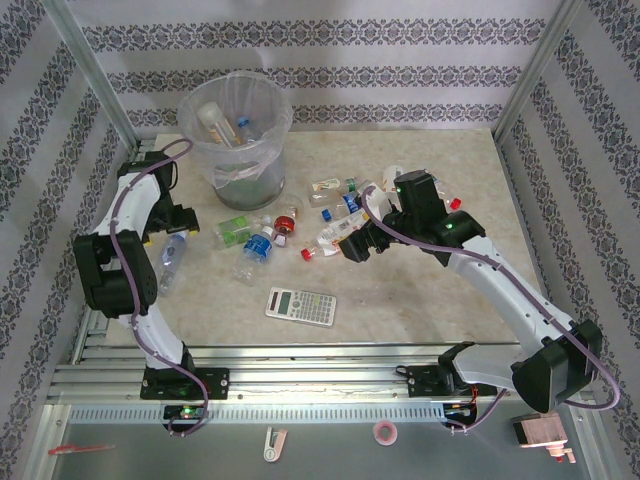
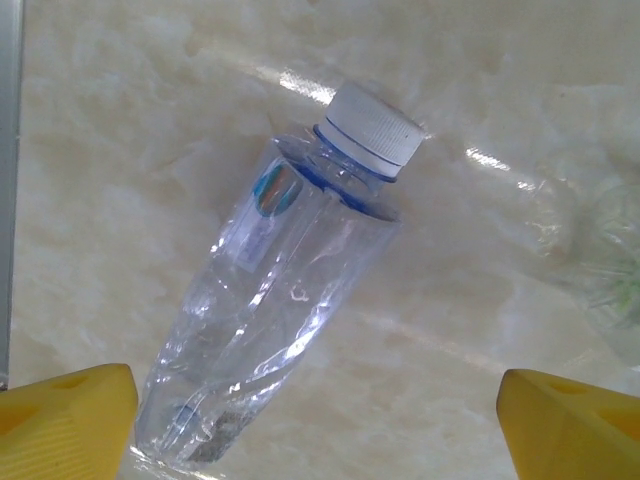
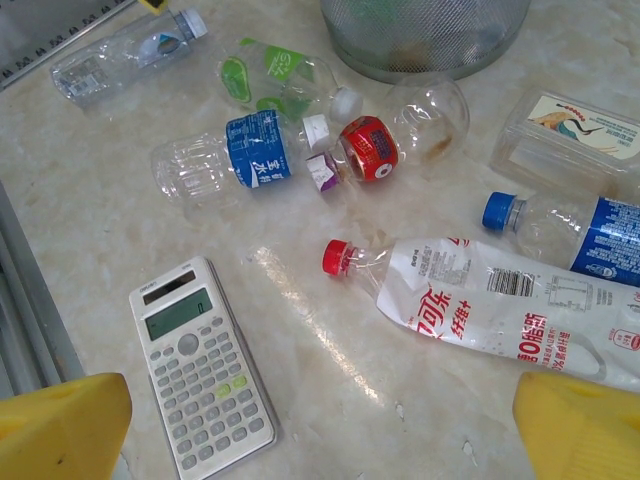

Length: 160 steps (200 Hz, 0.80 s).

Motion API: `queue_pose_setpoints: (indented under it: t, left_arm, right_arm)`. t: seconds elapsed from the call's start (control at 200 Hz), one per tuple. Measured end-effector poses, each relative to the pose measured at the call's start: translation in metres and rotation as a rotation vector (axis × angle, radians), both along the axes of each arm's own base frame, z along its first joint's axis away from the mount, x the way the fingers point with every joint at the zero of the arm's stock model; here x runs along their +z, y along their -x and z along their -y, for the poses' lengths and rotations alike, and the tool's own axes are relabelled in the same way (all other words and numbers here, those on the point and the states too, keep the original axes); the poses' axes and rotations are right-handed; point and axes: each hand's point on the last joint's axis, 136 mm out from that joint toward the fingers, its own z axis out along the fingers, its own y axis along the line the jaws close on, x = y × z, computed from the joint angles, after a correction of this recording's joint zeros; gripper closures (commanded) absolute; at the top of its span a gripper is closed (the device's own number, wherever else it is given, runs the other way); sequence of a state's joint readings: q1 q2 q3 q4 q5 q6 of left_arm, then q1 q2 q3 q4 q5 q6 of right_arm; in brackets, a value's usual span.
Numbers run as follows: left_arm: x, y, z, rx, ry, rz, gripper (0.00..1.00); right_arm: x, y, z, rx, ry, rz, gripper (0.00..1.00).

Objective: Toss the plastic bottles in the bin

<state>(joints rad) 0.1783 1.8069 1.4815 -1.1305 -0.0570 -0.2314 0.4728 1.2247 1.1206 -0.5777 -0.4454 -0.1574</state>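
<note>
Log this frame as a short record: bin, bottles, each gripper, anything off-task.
bin: far left, holding at least two bottles
loose bottles: many, lying on the table
left gripper: jaws open, over a white-capped bottle lying flat
right gripper: jaws open, over a red-capped bottle
off-task: calculator, nearer the arms' bases

Bin (image 1: pixel 262 150) at upper left of the frame, bottles (image 1: pixel 258 245) scattered mid-frame below it, calculator (image 1: pixel 300 305) beneath them, all on worktop (image 1: pixel 410 310).

1 camera overlooks the table (image 1: pixel 420 300); 2 wrist cameras face it closely.
</note>
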Motion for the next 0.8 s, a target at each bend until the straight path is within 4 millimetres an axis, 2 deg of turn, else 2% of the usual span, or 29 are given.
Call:
queue_pose_setpoints:
  t: [0.21,0.54,0.799]
  left_arm:
    - [-0.027,0.003,-0.004,-0.063,-0.005,-0.100,0.08]
    - [-0.048,-0.001,-0.009,-0.103,0.001,-0.167,0.11]
    - [-0.067,0.004,-0.013,-0.095,0.029,-0.219,0.16]
  right_arm:
    - [0.000,0.000,0.000,0.000,-0.001,0.001,0.02]
    - [0.000,0.001,0.000,0.000,0.000,-0.001,0.02]
    - [0.000,0.001,0.000,0.000,0.000,-0.002,0.02]
